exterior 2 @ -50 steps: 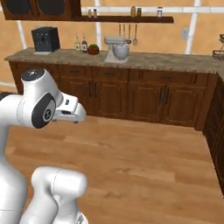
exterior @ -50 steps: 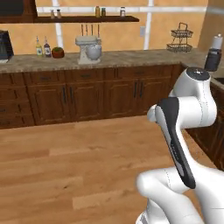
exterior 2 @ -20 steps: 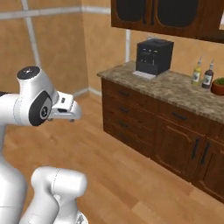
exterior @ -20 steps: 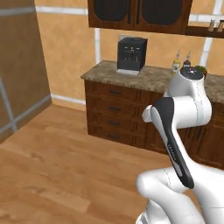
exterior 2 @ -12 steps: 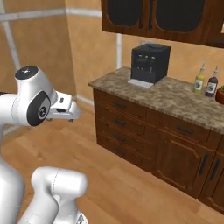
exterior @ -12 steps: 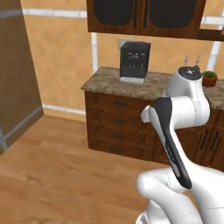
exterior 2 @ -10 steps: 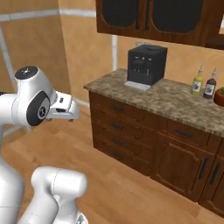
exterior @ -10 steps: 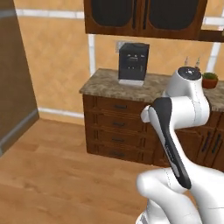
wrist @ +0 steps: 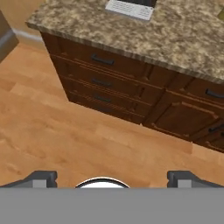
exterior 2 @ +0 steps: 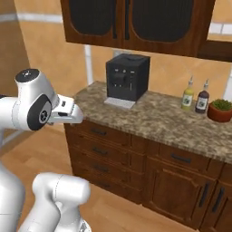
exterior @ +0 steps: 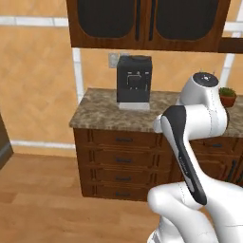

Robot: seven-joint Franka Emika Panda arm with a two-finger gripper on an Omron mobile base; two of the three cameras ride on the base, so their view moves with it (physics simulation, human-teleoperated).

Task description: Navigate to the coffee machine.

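Boxy matte-black coffee machine (exterior: pixel 134 80) on granite counter (exterior 2: pixel 181 123) looks heavy, rigid: nav target, no grasp; gripper (wrist: pixel 111 178) released, empty.

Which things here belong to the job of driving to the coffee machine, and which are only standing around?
Belongs to the job:
- coffee machine, black, on the counter below the wall cupboards
- its light drip tray

Only standing around:
- two bottles, side by side on the counter
- potted plant, beside the bottles
- drawers under the counter
- wall cupboards
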